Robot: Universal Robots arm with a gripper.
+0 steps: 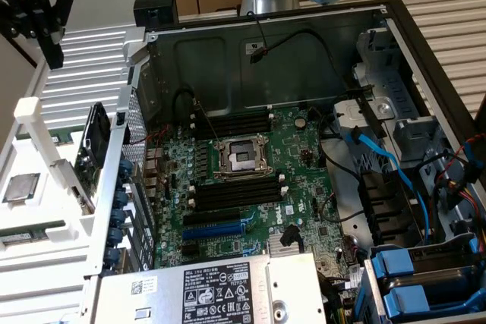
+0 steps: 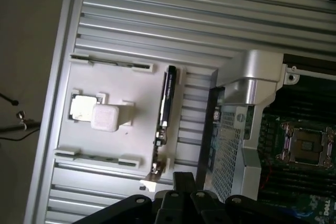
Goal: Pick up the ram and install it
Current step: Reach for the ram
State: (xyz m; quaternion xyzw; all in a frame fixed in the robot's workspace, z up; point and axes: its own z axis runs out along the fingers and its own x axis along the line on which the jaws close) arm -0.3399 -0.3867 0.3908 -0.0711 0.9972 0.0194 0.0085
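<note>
Black jaws fully together with nothing between them, near the ram (image 2: 167, 103) in its white holder (image 2: 121, 140).

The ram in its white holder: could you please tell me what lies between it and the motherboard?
The case's perforated metal wall stands between the ram and the motherboard; both the exterior view and the wrist view show it.

Your ram (image 1: 90, 147) stands on its long edge in the white holder (image 2: 105, 140), ends caught in its clips, just beside the case (image 2: 252, 85) outer wall. Wrist view: long, thin, dark stick.
</note>
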